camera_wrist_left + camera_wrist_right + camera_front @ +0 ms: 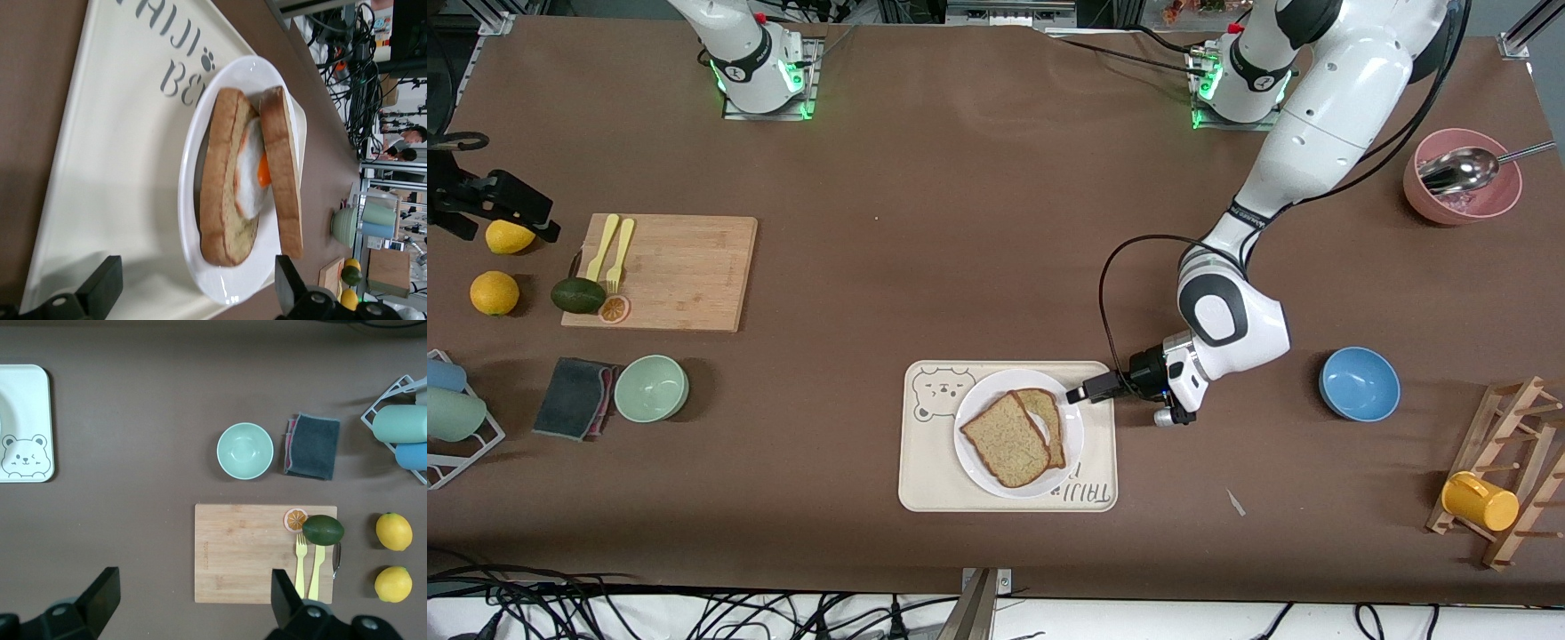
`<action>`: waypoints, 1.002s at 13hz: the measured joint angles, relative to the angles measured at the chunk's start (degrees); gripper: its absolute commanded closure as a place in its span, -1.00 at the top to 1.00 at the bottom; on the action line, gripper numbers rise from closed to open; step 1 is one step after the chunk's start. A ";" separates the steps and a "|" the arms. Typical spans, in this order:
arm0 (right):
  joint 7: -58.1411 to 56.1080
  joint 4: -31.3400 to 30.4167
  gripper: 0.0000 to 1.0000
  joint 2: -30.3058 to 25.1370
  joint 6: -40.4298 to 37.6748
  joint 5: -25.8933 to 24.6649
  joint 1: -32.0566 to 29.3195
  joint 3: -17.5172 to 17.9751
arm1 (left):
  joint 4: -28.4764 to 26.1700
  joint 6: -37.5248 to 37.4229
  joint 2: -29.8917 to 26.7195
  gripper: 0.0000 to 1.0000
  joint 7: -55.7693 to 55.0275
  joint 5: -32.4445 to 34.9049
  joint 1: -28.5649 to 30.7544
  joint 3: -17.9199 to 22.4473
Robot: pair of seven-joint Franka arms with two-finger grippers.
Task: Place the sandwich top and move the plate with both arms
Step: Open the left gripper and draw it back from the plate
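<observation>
**A:** Where is the sandwich top (1007, 439)?

**B:** On the plate (983, 476), leaning across the egg slice (1045, 416), which peeks out on the side toward the left arm's end. From the left wrist the fried egg (252, 175) shows between the two slices. The plate sits on the cream bear-print tray (927, 484).

**A:** And the grippers?

**B:** The left gripper (1079, 393) hovers at the plate's rim over the tray edge, jaws spread wide, holding nothing. The right gripper (190, 600) waits high over the cutting board (685, 271), jaws wide too.

**A:** Anything crowding the plate?

**B:** Only the tray under it. A blue bowl (1359, 383) stands well apart toward the left arm's end; a green bowl (651, 388) and a dark cloth (571, 396) toward the right arm's end. The board carries a yellow fork and knife, an avocado (577, 295) and an orange slice (614, 308), with two lemons (495, 292) beside it.
</observation>
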 measured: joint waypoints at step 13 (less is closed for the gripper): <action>0.32 1.22 1.00 2.59 0.72 -0.01 -0.05 -0.12 | -36.02 0.40 -31.36 1.00 -0.05 9.86 8.91 0.82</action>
